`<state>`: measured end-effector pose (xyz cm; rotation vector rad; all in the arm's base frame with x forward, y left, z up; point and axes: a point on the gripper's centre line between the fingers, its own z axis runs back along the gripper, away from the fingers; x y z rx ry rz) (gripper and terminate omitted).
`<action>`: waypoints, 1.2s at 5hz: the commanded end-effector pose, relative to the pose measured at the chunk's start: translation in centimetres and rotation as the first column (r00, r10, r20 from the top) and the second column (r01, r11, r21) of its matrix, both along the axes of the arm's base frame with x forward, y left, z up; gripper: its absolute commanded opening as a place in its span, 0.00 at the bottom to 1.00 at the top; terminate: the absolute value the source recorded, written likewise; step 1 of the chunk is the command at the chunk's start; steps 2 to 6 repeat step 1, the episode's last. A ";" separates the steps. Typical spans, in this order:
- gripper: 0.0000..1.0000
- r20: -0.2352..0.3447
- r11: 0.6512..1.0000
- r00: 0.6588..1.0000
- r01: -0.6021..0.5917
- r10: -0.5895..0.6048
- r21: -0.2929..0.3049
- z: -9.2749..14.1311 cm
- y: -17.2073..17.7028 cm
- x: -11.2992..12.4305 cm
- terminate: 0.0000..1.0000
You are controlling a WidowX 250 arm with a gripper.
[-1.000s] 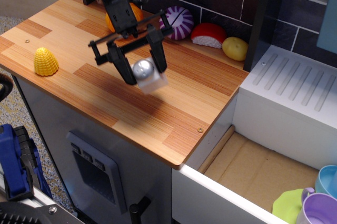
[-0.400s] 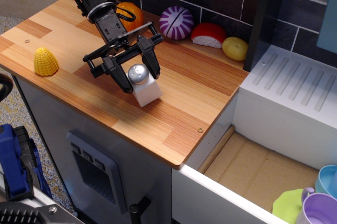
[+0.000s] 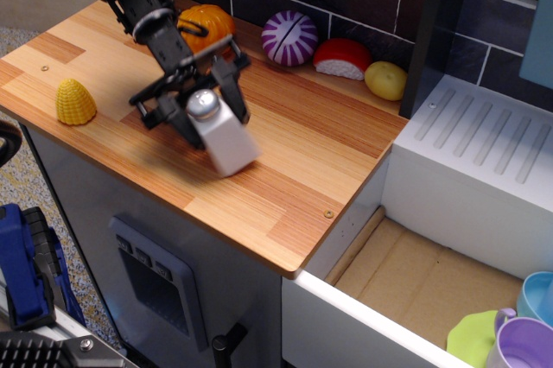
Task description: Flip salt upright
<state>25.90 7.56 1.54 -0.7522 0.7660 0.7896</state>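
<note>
The salt (image 3: pixel 225 142) is a white tapered shaker with a silver cap. It stands near the middle of the wooden counter (image 3: pixel 320 152), almost upright and leaning with its cap up and to the left. Its base is at or just above the wood; I cannot tell whether it touches. My gripper (image 3: pixel 205 107) comes down from the upper left. Its black fingers (image 3: pixel 234 98) are closed on either side of the shaker just below the cap.
A yellow corn toy (image 3: pixel 75 101) lies at the counter's left. An orange pumpkin (image 3: pixel 206 22), a purple onion (image 3: pixel 289 37), a red-and-white piece (image 3: pixel 342 57) and a yellow toy (image 3: pixel 385 79) line the back wall. A white sink unit (image 3: pixel 484 139) and cups (image 3: pixel 525 338) are at the right.
The gripper has moved down and to the left with the salt in it. The shaker went from having its cap facing me to leaning with its cap up and to the left.
</note>
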 end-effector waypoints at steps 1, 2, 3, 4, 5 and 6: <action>1.00 0.044 1.000 0.999 -0.004 0.004 0.019 1.4 0.3 0.5 1.00; 1.00 0.044 1.000 0.999 -0.004 0.004 0.019 1.4 0.3 0.5 1.00; 1.00 0.044 1.000 0.999 -0.004 0.004 0.019 1.4 0.3 0.5 1.00; 1.00 0.044 1.000 0.999 -0.004 0.004 0.019 1.4 0.3 0.5 1.00; 1.00 0.044 1.000 0.999 -0.004 0.004 0.019 1.4 0.3 0.5 1.00; 1.00 0.044 1.000 0.999 -0.004 0.004 0.019 1.4 0.3 0.5 1.00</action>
